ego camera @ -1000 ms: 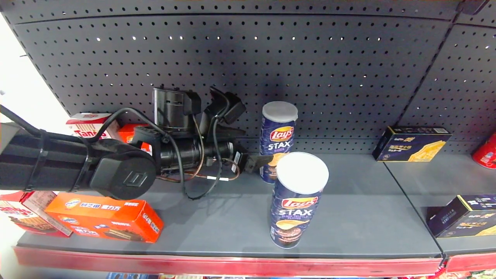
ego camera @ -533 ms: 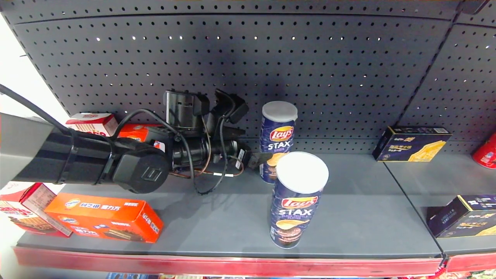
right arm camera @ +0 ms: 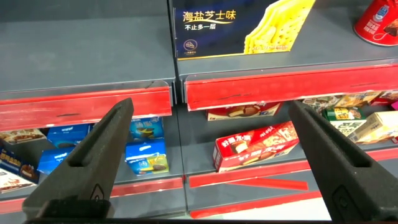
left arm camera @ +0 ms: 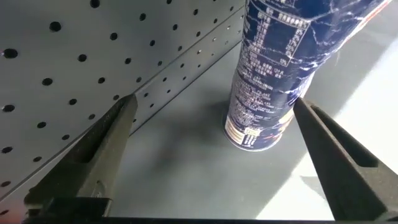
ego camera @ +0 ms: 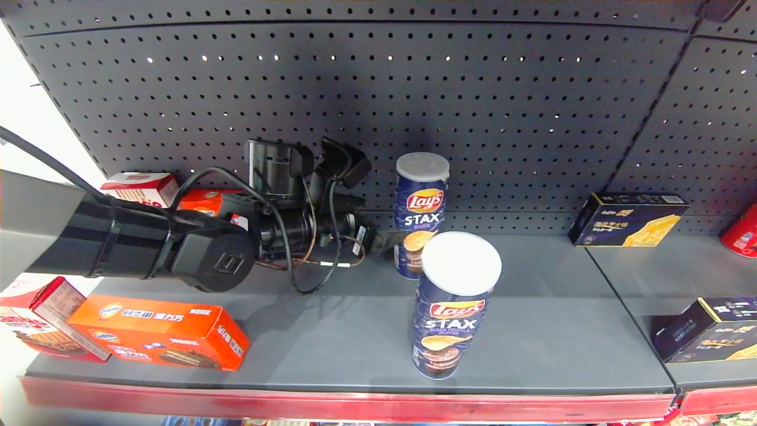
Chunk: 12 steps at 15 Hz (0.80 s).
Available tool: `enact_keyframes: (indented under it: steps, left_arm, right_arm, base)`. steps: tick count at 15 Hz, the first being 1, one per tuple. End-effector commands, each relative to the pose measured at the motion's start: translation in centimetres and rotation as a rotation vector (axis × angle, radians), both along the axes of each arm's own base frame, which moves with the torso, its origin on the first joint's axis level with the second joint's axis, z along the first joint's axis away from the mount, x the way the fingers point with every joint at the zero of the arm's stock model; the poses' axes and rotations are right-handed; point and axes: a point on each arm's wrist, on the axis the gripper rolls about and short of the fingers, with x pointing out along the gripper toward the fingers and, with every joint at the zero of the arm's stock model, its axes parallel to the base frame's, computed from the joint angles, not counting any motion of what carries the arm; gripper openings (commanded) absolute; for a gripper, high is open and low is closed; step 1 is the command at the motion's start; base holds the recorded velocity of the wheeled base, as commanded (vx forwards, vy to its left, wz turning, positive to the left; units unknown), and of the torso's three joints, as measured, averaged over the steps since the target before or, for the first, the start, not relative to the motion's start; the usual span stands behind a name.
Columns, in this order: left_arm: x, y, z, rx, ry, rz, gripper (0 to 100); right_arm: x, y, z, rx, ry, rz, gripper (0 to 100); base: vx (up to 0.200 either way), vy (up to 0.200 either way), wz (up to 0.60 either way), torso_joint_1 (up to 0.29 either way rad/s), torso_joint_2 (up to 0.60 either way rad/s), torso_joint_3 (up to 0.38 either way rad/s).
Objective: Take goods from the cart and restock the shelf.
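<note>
Rear can (ego camera: 420, 214) stands upright on the shelf (ego camera: 550, 331), near the pegboard (ego camera: 473, 106). The left gripper (ego camera: 387, 241) lies at its 9 o'clock, jaws spread wide and gripping nothing.

Judgement: placement looks complete. Withdraw level toward 9 o'clock, without brushing the can.

The front can (ego camera: 452, 307) crowds 5 o'clock; open shelf lies at 3 o'clock. Right gripper (right arm camera: 208, 106): jaws wide, empty.
</note>
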Motion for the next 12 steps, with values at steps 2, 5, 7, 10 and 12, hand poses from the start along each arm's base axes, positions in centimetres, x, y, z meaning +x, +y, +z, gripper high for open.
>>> enact_keyframes:
  steps: [2, 5, 7, 10, 12]
  left_arm:
    - [0.2, 0.0, -0.2, 0.003, 0.003, 0.009, 100]
    - [0.1, 0.0, -0.2, 0.006, 0.004, 0.014, 100]
    - [-0.3, 0.1, -0.4, 0.011, 0.013, 0.014, 100]
    - [-1.9, 1.0, 0.8, 0.009, -0.006, 0.039, 100]
    - [-2.5, 1.5, 1.1, 0.015, -0.012, 0.066, 100]
  right_arm:
    - [0.0, 0.0, 0.0, 0.000, 0.000, 0.000, 100]
    - [0.0, 0.0, 0.0, 0.000, 0.000, 0.000, 100]
    - [0.0, 0.0, 0.0, 0.000, 0.000, -0.001, 100]
    - [0.0, 0.0, 0.0, 0.000, 0.000, -0.001, 100]
    - [0.0, 0.0, 0.0, 0.000, 0.000, 0.000, 100]
  base:
    - [0.000, 0.000, 0.00, 0.000, 0.00, 0.000]
    - [0.000, 0.000, 0.00, 0.000, 0.00, 0.000]
    - [0.000, 0.000, 0.00, 0.000, 0.00, 0.000]
    - [0.000, 0.000, 0.00, 0.000, 0.00, 0.000]
    - [0.000, 0.000, 0.00, 0.000, 0.00, 0.000]
